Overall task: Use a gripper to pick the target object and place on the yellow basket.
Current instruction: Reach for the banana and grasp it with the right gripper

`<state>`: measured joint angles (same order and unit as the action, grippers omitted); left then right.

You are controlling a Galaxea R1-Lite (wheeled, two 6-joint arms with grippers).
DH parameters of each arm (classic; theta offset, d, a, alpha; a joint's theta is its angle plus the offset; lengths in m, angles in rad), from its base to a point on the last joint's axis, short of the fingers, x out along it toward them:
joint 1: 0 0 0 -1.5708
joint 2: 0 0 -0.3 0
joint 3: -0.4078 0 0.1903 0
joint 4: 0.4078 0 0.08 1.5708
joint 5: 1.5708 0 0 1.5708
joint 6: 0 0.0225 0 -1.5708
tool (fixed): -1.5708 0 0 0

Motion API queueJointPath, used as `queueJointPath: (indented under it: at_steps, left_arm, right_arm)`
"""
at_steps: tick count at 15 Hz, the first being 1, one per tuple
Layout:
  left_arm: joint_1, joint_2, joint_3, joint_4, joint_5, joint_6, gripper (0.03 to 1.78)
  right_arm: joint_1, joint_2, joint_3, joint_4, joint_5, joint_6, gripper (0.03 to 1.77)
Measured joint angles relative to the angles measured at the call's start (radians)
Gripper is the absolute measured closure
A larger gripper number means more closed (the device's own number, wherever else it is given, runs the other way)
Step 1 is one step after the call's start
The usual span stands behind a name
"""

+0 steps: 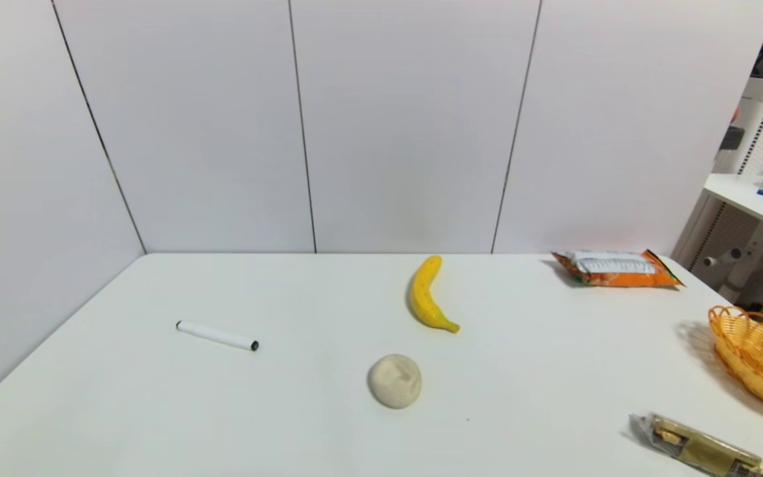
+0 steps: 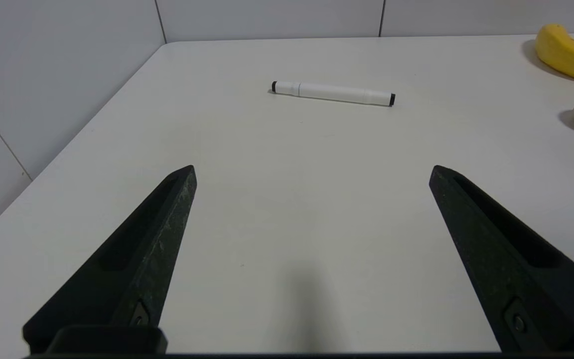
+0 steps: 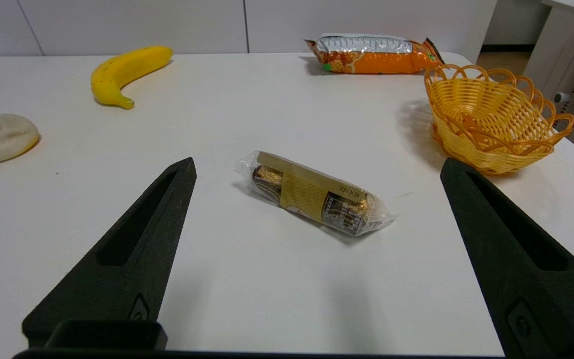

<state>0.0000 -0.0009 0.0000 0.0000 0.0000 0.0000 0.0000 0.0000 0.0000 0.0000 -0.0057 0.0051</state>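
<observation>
The yellow banana (image 1: 427, 295) lies on the white table toward the back middle; it also shows in the left wrist view (image 2: 568, 54) and the right wrist view (image 3: 126, 71). The yellow wicker basket (image 1: 756, 354) sits empty at the table's right edge, and the basket (image 3: 491, 117) shows again ahead of the right gripper. Neither arm appears in the head view. My left gripper (image 2: 313, 169) is open over bare table near the front left. My right gripper (image 3: 318, 162) is open near the front right, nothing between its fingers, far from the banana.
A white marker pen (image 1: 216, 335) lies at the left. A beige bun-like lump (image 1: 395, 380) rests in front of the banana. An orange snack packet (image 1: 615, 268) sits at the back right. A gold-wrapped chocolate pack (image 3: 312, 193) lies just ahead of the right gripper.
</observation>
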Motion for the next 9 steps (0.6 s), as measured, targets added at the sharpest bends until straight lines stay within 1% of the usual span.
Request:
queueJointPath:
  at_steps: [5,7,9]
  left_arm:
    - [0.0,0.0,0.0,0.0,0.0,0.0,0.12]
    - [0.0,0.0,0.0,0.0,0.0,0.0,0.12]
    - [0.0,0.0,0.0,0.0,0.0,0.0,0.12]
  right_arm:
    - [0.0,0.011,-0.019,0.005,-0.006,-0.007,0.11]
    - [0.002,0.074,-0.082,0.004,0.002,-0.026,0.11]
    - [0.023,0.196,-0.19,0.007,0.007,-0.077,0.11]
